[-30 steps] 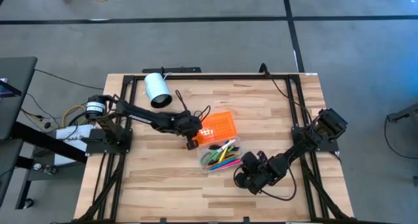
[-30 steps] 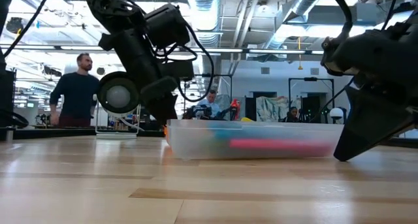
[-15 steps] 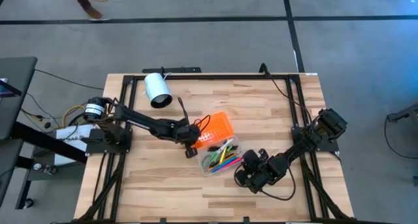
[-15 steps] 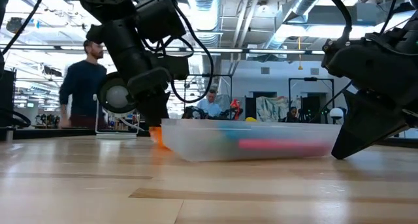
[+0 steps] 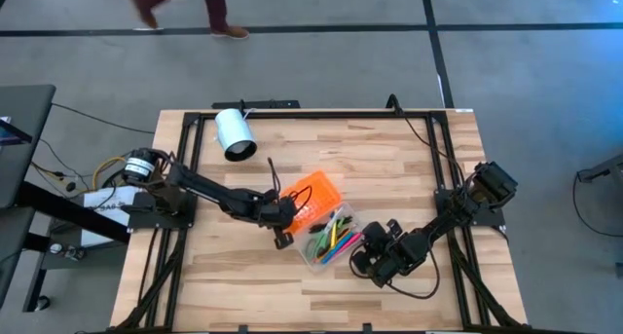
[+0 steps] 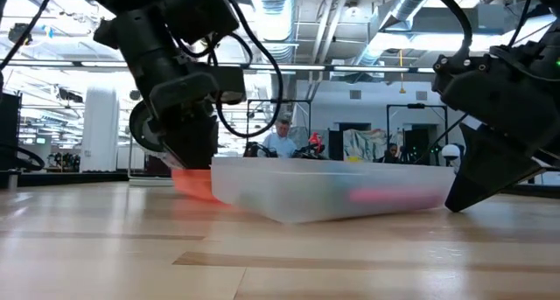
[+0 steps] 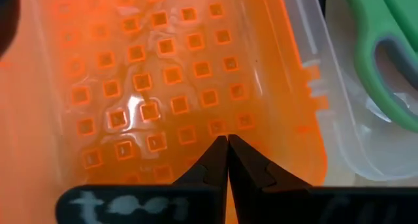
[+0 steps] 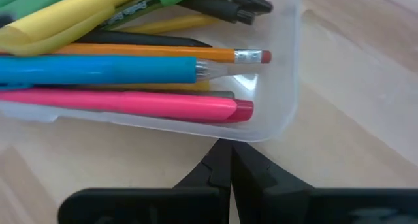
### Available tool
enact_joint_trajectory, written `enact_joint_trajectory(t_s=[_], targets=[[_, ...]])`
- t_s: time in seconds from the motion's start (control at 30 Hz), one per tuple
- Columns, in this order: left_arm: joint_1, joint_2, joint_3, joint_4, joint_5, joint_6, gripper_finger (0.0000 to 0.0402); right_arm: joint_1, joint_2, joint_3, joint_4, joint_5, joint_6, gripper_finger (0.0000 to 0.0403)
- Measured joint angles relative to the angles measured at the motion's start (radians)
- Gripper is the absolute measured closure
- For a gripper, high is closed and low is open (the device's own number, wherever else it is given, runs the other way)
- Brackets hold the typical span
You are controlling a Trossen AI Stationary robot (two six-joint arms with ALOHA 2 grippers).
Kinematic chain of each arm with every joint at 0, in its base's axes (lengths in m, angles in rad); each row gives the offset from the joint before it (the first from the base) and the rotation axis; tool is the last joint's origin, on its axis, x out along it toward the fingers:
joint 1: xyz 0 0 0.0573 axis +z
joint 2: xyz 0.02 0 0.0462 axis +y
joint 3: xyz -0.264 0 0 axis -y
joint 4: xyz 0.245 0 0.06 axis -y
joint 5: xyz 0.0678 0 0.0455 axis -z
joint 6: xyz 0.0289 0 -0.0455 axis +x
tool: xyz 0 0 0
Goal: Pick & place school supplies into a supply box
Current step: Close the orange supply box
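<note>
Left gripper: the left gripper [image 7: 226,145] has its fingers closed on the thin edge of the orange lid [image 7: 170,87], at the left end of the box.
Right gripper: the right gripper [image 8: 228,152] has its fingers together and holds nothing; the tips are at the rounded corner of the supply box [image 8: 281,113], on the opposite end from the left gripper.
Supply box: the clear case lies on the wooden table [image 5: 234,266] between the two grippers, with the lid swung open and lying beside the tray on the left gripper's side.
Lid: orange, with a grid of small square holes.
School supplies: inside the tray just ahead of the right gripper lie a pink marker [image 8: 124,103], a blue pen [image 8: 98,68], an orange pencil [image 8: 150,51] with an eraser, and yellow and green ones above them; the green-handled scissors [image 7: 385,48] lie in the tray past the lid.
Writing: small print on one pen barrel, too small to read.
White cylinder: the white cylinder [image 5: 234,134] lies well behind the left gripper, near the table's far edge.
Room: a person [image 6: 282,141] is in the background.
</note>
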Motion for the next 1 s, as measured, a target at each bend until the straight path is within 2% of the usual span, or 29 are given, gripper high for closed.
enact_joint_trajectory(t_s=[1.0], targets=[[-0.291, 0.003, -0.002, -0.023, -0.112, -0.469, 0.0401, -0.005, -0.001, 0.000, -0.057, -0.004, -0.072, 0.0403]])
